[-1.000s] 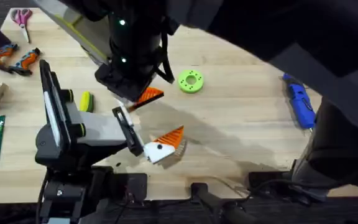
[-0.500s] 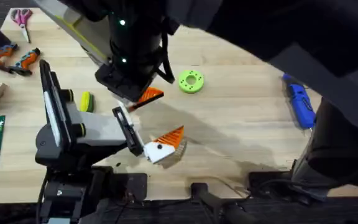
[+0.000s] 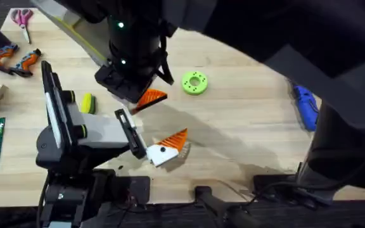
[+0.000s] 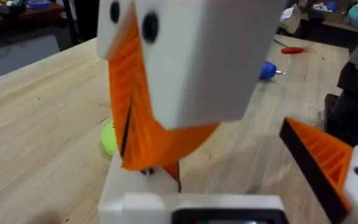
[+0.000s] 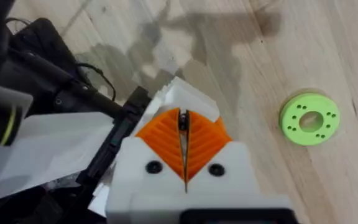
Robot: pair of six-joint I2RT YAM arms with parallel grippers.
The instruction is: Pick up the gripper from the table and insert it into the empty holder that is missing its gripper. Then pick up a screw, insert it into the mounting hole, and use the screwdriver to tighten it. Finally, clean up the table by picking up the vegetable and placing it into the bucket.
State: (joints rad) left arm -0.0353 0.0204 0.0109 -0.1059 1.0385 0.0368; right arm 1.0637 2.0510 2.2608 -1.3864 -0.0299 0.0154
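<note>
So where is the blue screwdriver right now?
The blue screwdriver lies on the table at the right side of the overhead view, partly under a dark arm, well to the right of the green ring.

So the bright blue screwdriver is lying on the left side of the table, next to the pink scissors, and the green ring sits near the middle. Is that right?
Not quite. The overhead view shows the blue screwdriver on the right side of the table, far from the pink scissors at the far left corner. The green ring does sit near the middle.

Ring [image 3: 194,83] sits mid-table [image 3: 246,133], screwdriver [image 3: 306,107] way off right, scissors [image 3: 23,18] far back left, vegetable [image 3: 88,103] left of center.
</note>
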